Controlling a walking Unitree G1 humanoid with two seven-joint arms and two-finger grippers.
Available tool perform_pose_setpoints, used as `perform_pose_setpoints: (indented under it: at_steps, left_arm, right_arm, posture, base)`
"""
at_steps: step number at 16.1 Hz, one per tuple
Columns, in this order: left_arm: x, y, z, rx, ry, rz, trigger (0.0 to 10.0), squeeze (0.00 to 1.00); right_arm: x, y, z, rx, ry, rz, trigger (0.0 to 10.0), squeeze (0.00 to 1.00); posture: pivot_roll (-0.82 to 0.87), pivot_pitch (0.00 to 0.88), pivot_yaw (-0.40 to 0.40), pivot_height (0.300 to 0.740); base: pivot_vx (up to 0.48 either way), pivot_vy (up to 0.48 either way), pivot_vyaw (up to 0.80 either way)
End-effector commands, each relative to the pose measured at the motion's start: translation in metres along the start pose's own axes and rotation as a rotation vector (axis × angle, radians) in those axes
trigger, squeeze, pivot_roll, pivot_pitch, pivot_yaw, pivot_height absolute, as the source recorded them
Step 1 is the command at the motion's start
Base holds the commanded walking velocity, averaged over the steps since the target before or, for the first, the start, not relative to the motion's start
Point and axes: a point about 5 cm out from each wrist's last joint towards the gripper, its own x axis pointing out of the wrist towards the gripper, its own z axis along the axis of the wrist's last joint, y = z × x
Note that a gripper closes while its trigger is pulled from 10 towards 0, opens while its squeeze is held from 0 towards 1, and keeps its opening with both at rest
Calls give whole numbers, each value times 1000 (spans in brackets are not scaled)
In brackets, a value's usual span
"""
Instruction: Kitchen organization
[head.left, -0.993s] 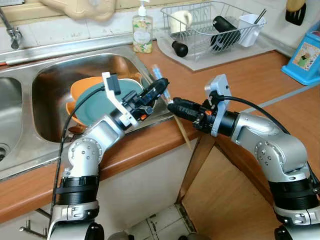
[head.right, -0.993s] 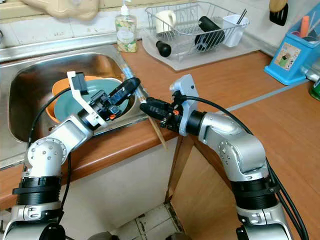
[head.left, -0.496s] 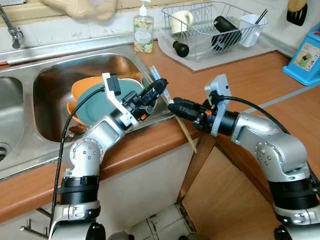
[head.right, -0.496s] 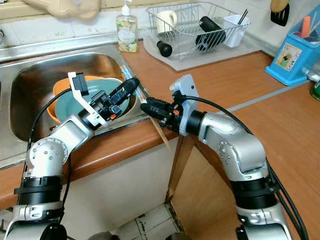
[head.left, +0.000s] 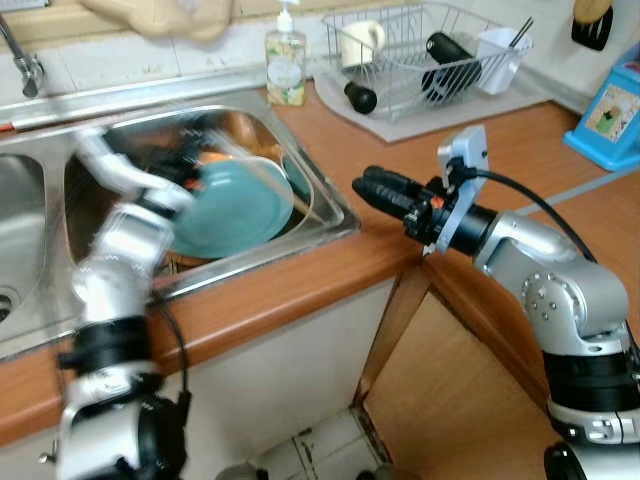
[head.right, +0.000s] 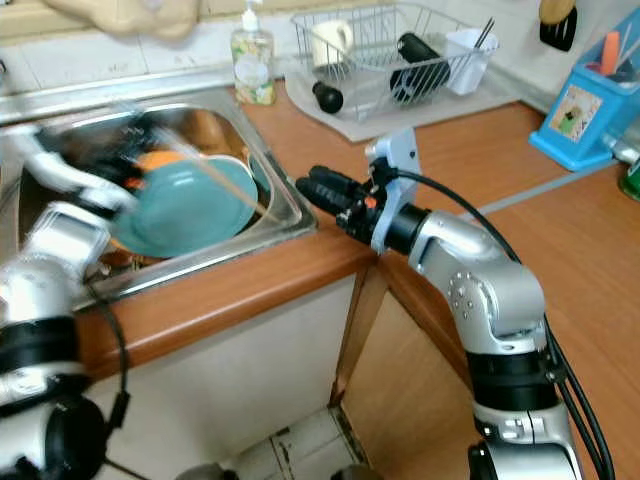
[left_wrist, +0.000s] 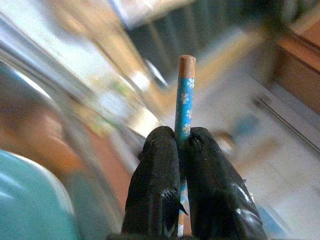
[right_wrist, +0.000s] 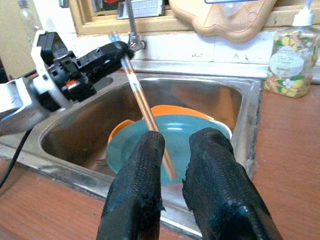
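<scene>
My left gripper (left_wrist: 179, 142) is shut on a blue flowered chopstick (left_wrist: 185, 100) with a brown tip. The head views show that arm blurred over the sink (head.left: 335, 215), with the chopstick (head.left: 280, 190) slanting across a teal plate (head.left: 235, 205). The plate lies in an orange bowl (right_wrist: 170, 110) inside the basin. My right gripper (head.left: 362, 186) hovers over the counter edge beside the sink, open, nothing between its fingers (right_wrist: 135, 190). From the right wrist view the left gripper (right_wrist: 120, 49) and its chopstick (right_wrist: 142, 102) are a short way ahead.
A dish rack (head.left: 420, 50) with a mug, a dark bottle and a utensil cup stands at the back of the wooden counter. A soap bottle (head.left: 286, 65) sits at the sink's back right corner, far from the faucet (head.left: 25, 65). At the far right is a blue box (head.left: 610, 110). The counter drops off below my right arm.
The right gripper let go of the chopstick and rose a little. The left arm swung quickly back over the sink, carrying the chopstick with it.
</scene>
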Motion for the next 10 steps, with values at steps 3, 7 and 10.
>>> perform_pose_setpoints:
  at_steps: [3, 7, 10]
  left_arm:
    - [5, 16, -1, 85, -27, 159, 0, 0]
    - [14, 33, -12, 141, 4, 356, 10000, 412]
    - [21, 39, -19, 147, 72, 466, 10000, 1000]
  right_arm:
    - [4, 10, -6, -16, 23, 29, 10000, 0]
    - [7, 11, -11, -48, 50, -7, 10000, 0]
    - [5, 11, -11, -42, 39, -36, 10000, 0]
  posture:
    - [-162, 0, 11, 740]
    - [-165, 0, 14, 740]
    - [-172, 0, 25, 740]
  base:
    - [0, 0, 0]
    - [0, 0, 0]
    - [0, 0, 0]
